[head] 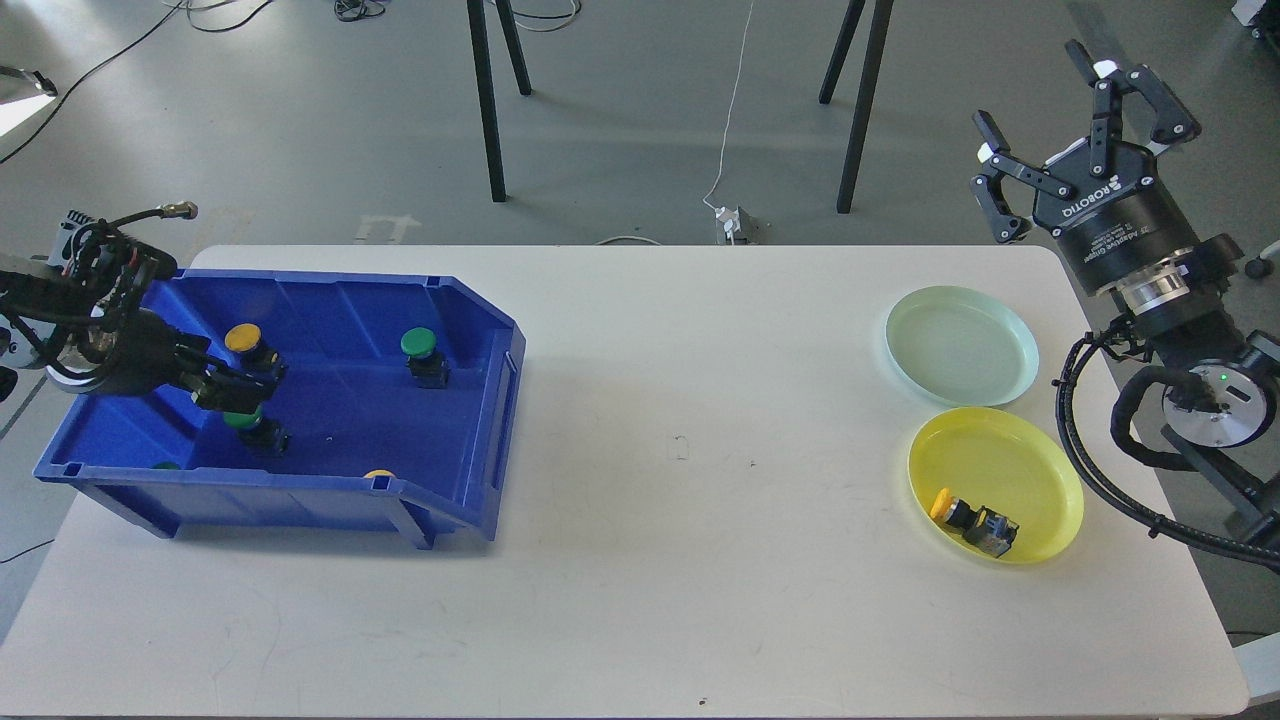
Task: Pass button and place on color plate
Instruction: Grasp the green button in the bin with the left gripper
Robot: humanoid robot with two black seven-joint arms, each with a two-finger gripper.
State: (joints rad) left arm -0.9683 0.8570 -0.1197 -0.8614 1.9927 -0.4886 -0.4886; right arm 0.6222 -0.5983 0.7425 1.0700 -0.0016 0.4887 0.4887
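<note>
A blue bin (480,400) on the table's left holds several push buttons: a yellow one (243,339), a green one (419,345), and a green one (246,422) partly hidden under my left gripper (240,386). The gripper reaches into the bin from the left and sits right over that green button; its dark fingers cannot be told apart. Caps of two more buttons, green (166,465) and yellow (378,473), peek over the bin's front wall. My right gripper (1042,120) is open and empty, raised beyond the table's far right corner. A yellow plate (1040,470) holds a yellow button (968,522). A pale green plate (960,345) is empty.
The white table (680,520) spans the view. Black stand legs (487,100) and a white cable with a plug (735,222) are on the floor behind the table. My right arm's cables (1090,440) hang past the table's right edge.
</note>
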